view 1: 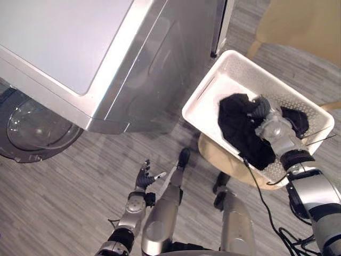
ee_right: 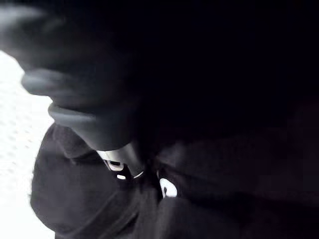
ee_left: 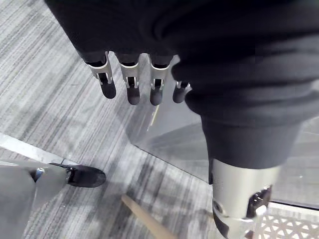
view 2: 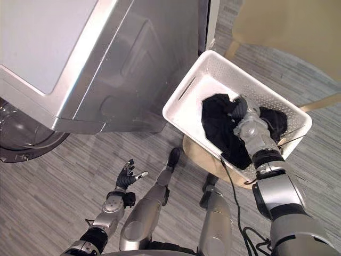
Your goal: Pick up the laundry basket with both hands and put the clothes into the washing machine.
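A white perforated laundry basket rests on a wooden chair at my right. Black clothes lie heaped inside it. My right hand is down in the basket, pressed into the black cloth, which covers most of the hand. My left hand hovers low over the floor at the lower left, well away from the basket, its fingers straight and holding nothing. The silver washing machine stands at the upper left, with its round glass door at the far left.
Grey wood-look plank floor lies between the machine and the chair. The chair's tan backrest stands behind the basket at the upper right. The machine's side panel is close to the basket's left corner.
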